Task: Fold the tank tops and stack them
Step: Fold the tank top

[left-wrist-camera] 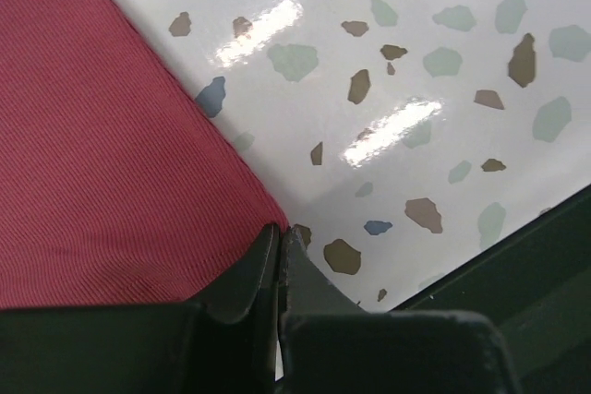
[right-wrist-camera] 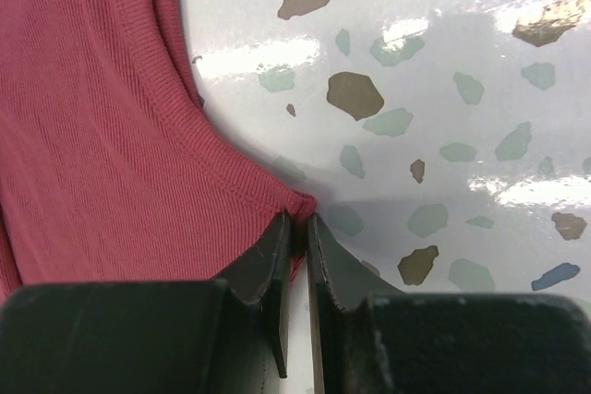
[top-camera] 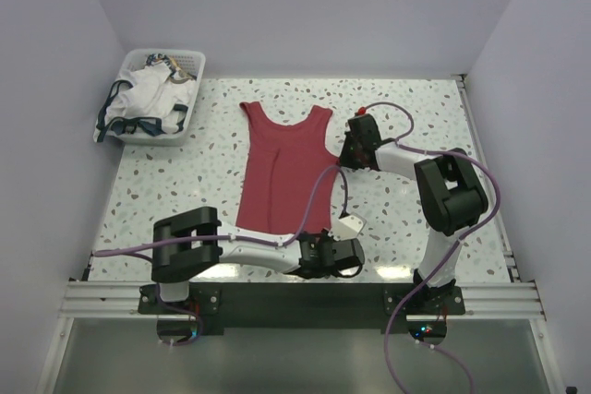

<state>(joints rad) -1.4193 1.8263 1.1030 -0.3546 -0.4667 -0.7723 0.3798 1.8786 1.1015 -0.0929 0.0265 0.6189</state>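
The dark red tank top [top-camera: 282, 168] lies flat in the middle of the table, straps toward the far side. My left gripper [top-camera: 312, 242] is at its near right hem corner. In the left wrist view its jaws [left-wrist-camera: 280, 232] are pressed together at the corner of the red cloth [left-wrist-camera: 102, 154]. My right gripper [top-camera: 338, 160] is at the top's right edge below the armhole. In the right wrist view its jaws [right-wrist-camera: 300, 220] pinch a bunched bit of the red cloth [right-wrist-camera: 92, 136]. The white tank top [top-camera: 148, 99] with navy trim lies crumpled in a basket.
A white plastic basket [top-camera: 189, 62] stands at the far left corner of the speckled table [top-camera: 406, 209]. White walls close in the left, far and right sides. A metal rail [top-camera: 295, 297] runs along the near edge.
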